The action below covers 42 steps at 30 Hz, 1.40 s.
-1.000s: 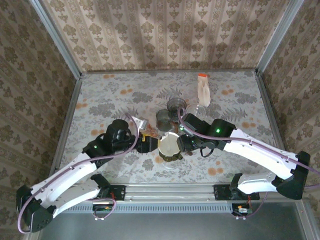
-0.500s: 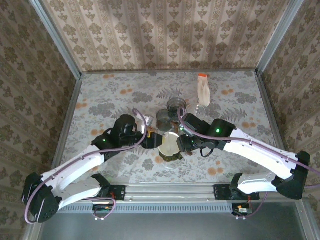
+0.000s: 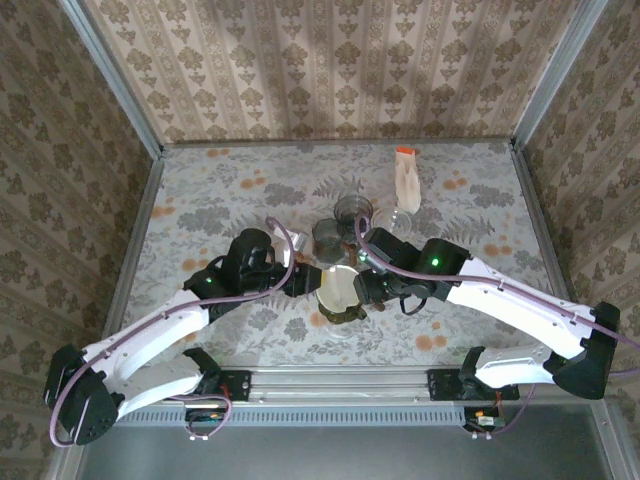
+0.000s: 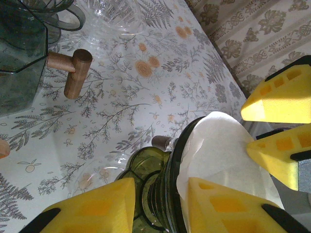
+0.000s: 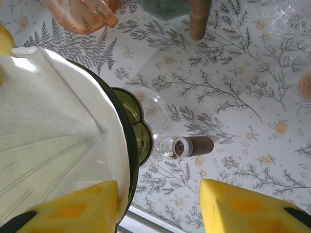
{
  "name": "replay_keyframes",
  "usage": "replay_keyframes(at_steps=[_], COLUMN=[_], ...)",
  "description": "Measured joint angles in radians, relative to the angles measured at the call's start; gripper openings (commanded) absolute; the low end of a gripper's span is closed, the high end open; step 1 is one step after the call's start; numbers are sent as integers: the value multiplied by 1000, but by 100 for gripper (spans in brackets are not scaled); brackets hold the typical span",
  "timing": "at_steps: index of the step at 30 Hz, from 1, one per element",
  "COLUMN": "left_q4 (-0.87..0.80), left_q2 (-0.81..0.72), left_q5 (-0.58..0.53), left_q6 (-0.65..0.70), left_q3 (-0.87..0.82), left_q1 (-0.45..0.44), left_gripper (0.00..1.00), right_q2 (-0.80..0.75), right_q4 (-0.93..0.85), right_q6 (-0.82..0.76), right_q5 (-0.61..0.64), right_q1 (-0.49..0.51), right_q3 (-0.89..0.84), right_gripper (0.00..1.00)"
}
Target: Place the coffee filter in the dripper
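The green glass dripper (image 3: pixel 340 312) stands at the table's near middle with the white coffee filter (image 3: pixel 338 288) lying inside it. My left gripper (image 3: pixel 312 283) is part open around the dripper's left wall. In the left wrist view one finger is outside the green dripper (image 4: pixel 146 170) and the other presses on the filter (image 4: pixel 223 150); the gripper's point is (image 4: pixel 160 187). My right gripper (image 3: pixel 362 288) is open at the right rim. One of its fingers rests on the filter (image 5: pixel 48 126) inside the dripper (image 5: pixel 138 131); the other stands well clear outside, gripper (image 5: pixel 158 187).
Under the dripper sits a clear glass piece with a brown handle (image 5: pixel 194 145). Just behind stand a grey dripper with a wooden handle (image 3: pixel 328 238), a darker one (image 3: pixel 352 210), a clear glass (image 3: pixel 398 218) and an orange-tinted dripper (image 5: pixel 82 14). A filter pack (image 3: pixel 406 180) lies farther back.
My left arm has moved slightly at the dripper, and its jaws have narrowed around the wall and filter edge. The right gripper has hardly moved.
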Motion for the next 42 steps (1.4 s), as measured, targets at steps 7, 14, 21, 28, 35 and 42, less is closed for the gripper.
replay_keyframes(at_steps=[7, 14, 21, 28, 35, 42], left_q4=[0, 0, 0, 0, -12, -53], left_q2=[-4, -6, -14, -17, -76, -177], left_q5=[0, 0, 0, 0, -13, -90], left_q6=[-9, -10, -12, -14, -16, -11], left_q3=[0, 0, 0, 0, 34, 68], left_q1=[0, 0, 0, 0, 0, 0], left_gripper=[49, 51, 54, 58, 64, 76], right_q2=[0, -5, -46, -106, -168, -249], right_q4=[0, 0, 7, 32, 72, 114], right_q6=[3, 3, 2, 0, -1, 7], right_q5=[3, 9, 31, 55, 82, 175], right_q1=[0, 0, 0, 0, 0, 0], right_q3=[0, 0, 5, 5, 3, -73], right_gripper=[64, 70, 73, 73, 73, 74])
